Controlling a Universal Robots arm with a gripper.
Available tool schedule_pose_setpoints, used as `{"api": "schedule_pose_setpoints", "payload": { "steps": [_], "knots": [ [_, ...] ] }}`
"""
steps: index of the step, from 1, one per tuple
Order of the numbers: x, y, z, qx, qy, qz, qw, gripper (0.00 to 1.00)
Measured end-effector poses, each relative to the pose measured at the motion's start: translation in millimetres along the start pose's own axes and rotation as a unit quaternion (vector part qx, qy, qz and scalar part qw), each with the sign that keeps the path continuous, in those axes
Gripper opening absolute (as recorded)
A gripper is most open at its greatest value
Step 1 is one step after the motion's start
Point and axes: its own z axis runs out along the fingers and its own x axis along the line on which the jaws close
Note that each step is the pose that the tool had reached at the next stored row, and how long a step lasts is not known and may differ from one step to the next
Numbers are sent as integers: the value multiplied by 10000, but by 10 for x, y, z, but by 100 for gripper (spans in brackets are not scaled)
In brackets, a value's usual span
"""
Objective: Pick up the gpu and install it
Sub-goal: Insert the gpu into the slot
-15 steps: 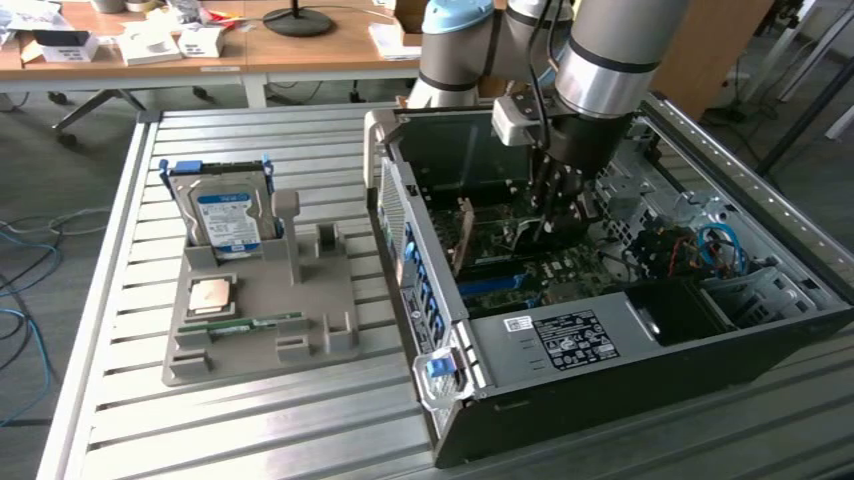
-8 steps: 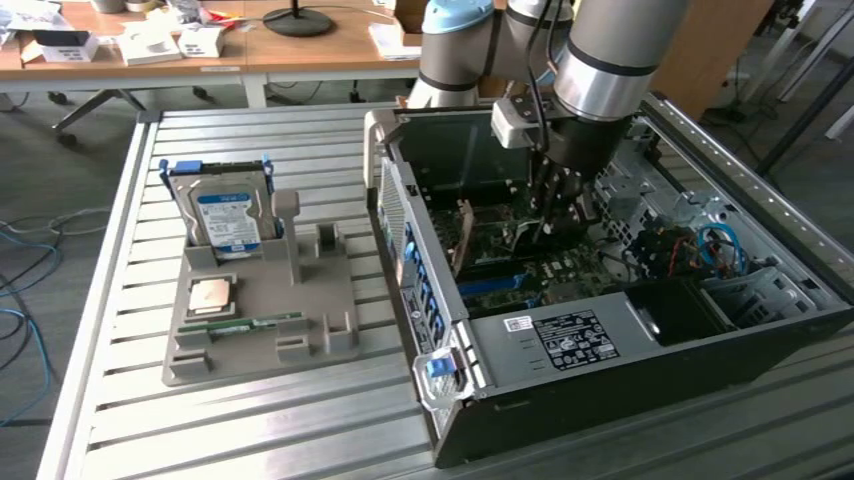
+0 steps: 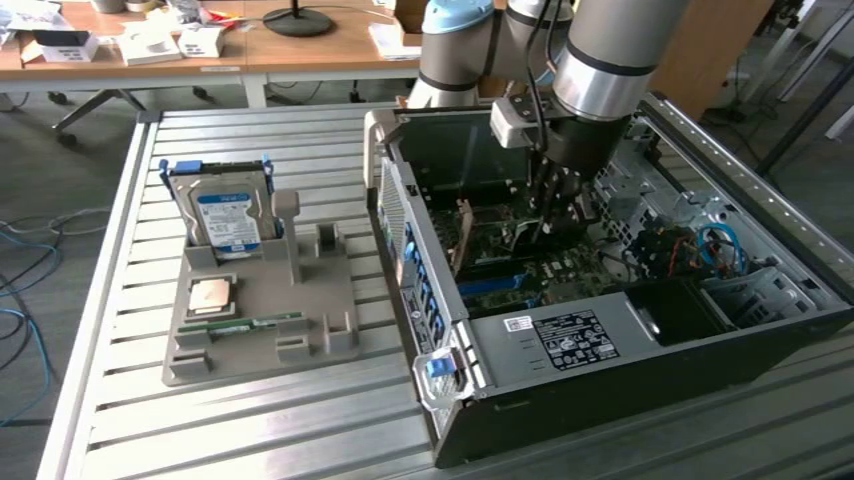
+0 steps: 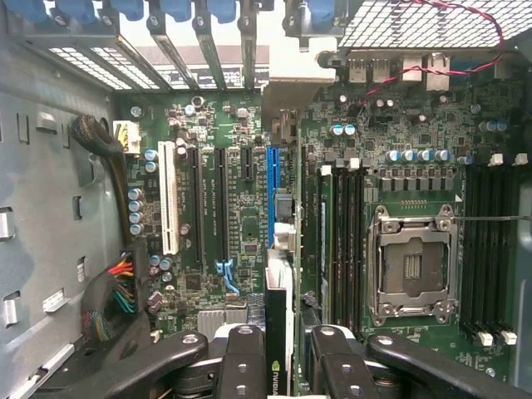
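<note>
Gpu [image 4: 276, 320] stands edge-on, clamped within the gripper [image 4: 285, 353], over the motherboard [image 4: 208, 208].

In the wrist view the gpu [image 4: 278, 353] shows edge-on. Its face is hidden and its near end is cut by the picture's edge, as are the fingers [image 4: 241, 362] of the tool [image 4: 287, 334] clamped on it. The card covers part of the blue slot [image 4: 272, 179], so seating cannot be judged. In the exterior view the tool's tips vanish inside the case [image 3: 534, 395], the arm [image 3: 607, 50] is cropped at twelve o'clock, and the label [image 3: 577, 338] print is too small to read.
</note>
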Motion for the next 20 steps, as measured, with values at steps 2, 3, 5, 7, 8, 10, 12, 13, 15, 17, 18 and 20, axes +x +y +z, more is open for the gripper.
{"api": "schedule_pose_setpoints", "payload": {
  "steps": [2, 3, 5, 7, 8, 10, 12, 13, 15, 17, 18, 20],
  "knots": [
    [-7, 2, -1, 0, 1, 0, 10000, 26],
    [-8, 1, -1, 0, 1, 0, 10000, 26],
    [-8, 3, 0, 0, 1, 0, 10000, 26],
    [-9, 14, -1, 0, 1, 1, 10000, 26],
    [-9, 21, -1, 0, 1, 0, 10000, 26],
    [-10, 37, -1, 0, 1, 0, 10000, 26],
    [-10, 53, 0, 0, 0, 0, 10000, 26],
    [-9, 59, 1, 0, 1, 1, 10000, 26],
    [-8, 63, 8, 0, 0, -1, 10000, 26],
    [-7, 67, 23, 0, 1, 0, 10000, 26],
    [-7, 68, 32, 0, 1, 0, 10000, 26],
    [-6, 71, 50, 0, 1, 0, 10000, 26]
  ]
}}
